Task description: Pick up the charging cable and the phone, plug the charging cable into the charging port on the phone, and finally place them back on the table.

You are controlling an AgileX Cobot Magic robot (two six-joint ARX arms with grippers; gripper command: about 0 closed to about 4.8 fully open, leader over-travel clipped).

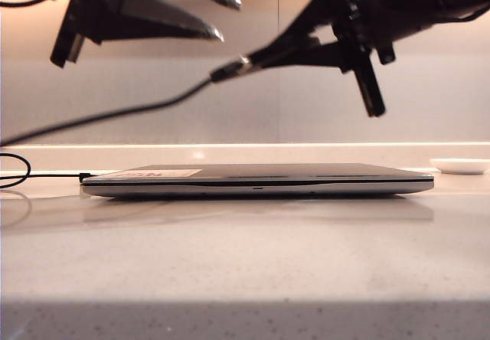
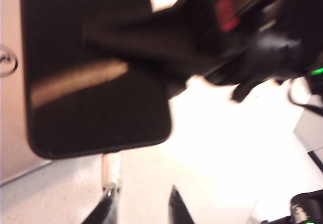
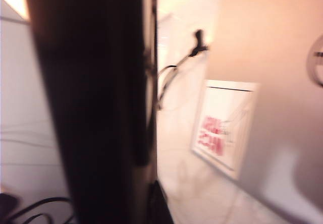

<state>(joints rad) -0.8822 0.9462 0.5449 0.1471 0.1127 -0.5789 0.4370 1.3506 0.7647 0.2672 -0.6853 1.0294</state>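
Observation:
My right gripper [image 1: 306, 47] hangs high above the table [image 1: 245, 263], shut on the black phone [image 1: 264, 57]. The charging cable [image 1: 138, 112] sags from the phone's end down to the left, and its silvery plug [image 1: 236, 67] sits at the charging port. In the left wrist view the phone [image 2: 96, 77] covers the upper left of the frame, with the plug [image 2: 111, 166] under its short edge. My left gripper [image 2: 141, 196] is open just beside that plug with nothing between its fingers; outside it hangs at the upper left [image 1: 230, 20]. The right wrist view shows the phone [image 3: 96, 108] as a dark slab in my right gripper [image 3: 151, 209].
A closed grey-silver laptop [image 1: 253, 181] lies across the middle of the table below both arms. Another thin black cord [image 1: 46, 175] with a small black plug lies at its left end. A small white dish [image 1: 459, 165] sits at the far right.

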